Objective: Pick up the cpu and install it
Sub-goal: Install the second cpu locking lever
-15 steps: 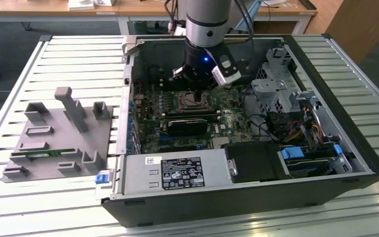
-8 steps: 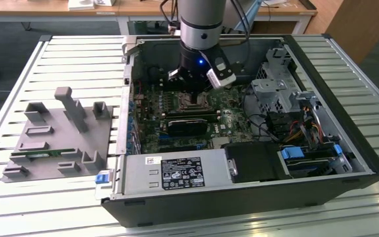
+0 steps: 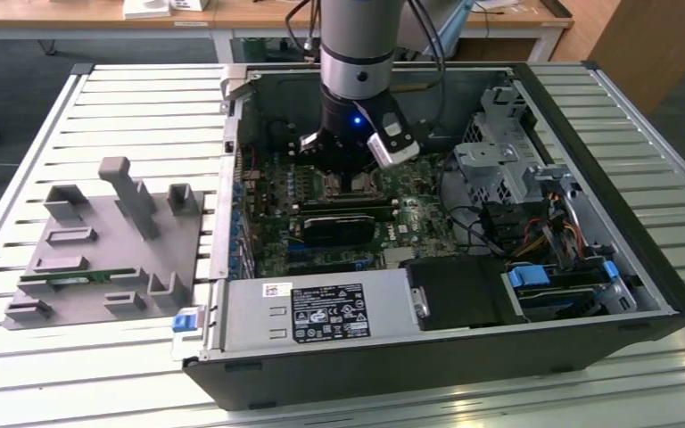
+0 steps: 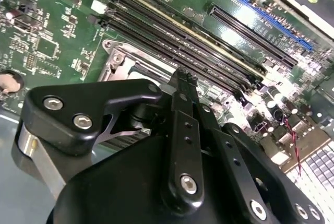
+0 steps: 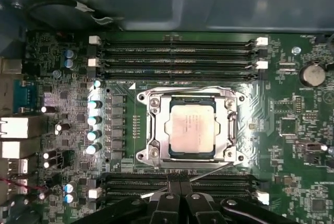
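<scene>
Hovering over the socket (image 5: pixel 190 127) mid-board, the gripper (image 5: pixel 180 188) has its fingers pressed together, holding nothing. The cpu (image 5: pixel 192 129) already lies in the socket; judging squareness means checking its edges sit flush all round.

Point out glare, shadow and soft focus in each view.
Exterior view: daylight stripes the slatted table; the case interior is dim. First wrist view: the cpu is sharp and evenly lit. Second wrist view: the hand looms dark, with glare on the memory slots.
</scene>
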